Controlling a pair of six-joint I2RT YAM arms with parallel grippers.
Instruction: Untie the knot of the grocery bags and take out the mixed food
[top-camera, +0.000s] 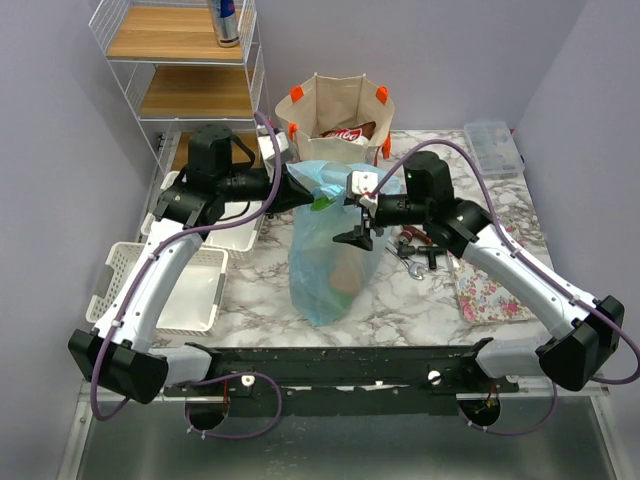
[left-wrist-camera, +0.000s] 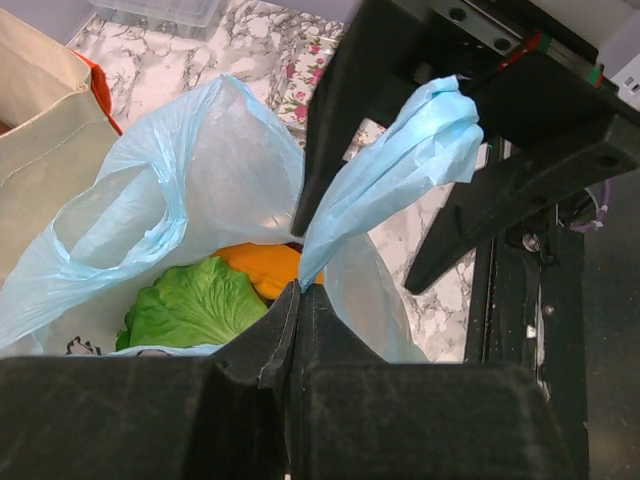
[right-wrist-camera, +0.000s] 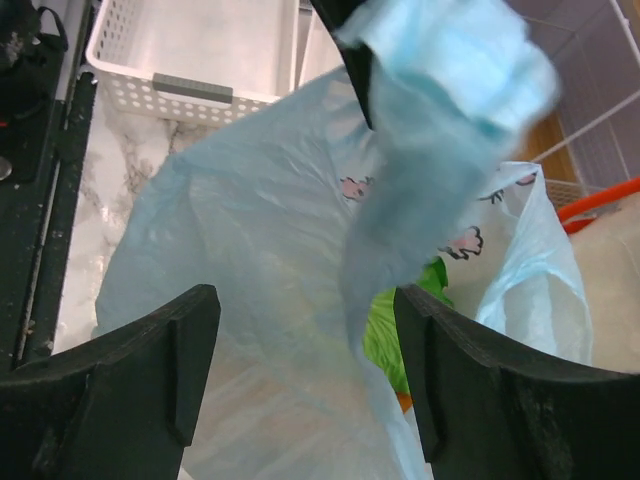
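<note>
A thin translucent light-blue plastic bag (top-camera: 330, 262) with cartoon print stands upright at the middle of the marble-patterned tabletop (top-camera: 252, 292), its mouth loosely gathered at the top. The left pincer (left-wrist-camera: 297, 300) is clamped fully closed on a twisted strip of the bag's upper edge, and that strip rises away from the closed tips in the left wrist view. The right pincer (right-wrist-camera: 305, 370) stands wide apart, one finger on each side of the same strip (the film hangs between them without being pinched), and it has hold of nothing. Inside the bag's open mouth lie a crinkled green lettuce leaf (left-wrist-camera: 195, 305) and, just beside it at its 2 o'clock, a smooth orange fruit (left-wrist-camera: 262, 266). In the top view a boxy beige canvas tote with orange strap handles (top-camera: 312, 112) stands at 12 o'clock from the plastic bag, close behind it, with a red crinkly snack packet (top-camera: 345, 133) showing in its opening. A blue-silver drink can (top-camera: 227, 22) stands upright on the top board of a white wire shelf (top-camera: 175, 75) at 11 o'clock. Shallow white perforated baskets (top-camera: 190, 290) sit at 9 o'clock of the bag, and small metal tools (top-camera: 415, 252) lie at 3 o'clock.
</note>
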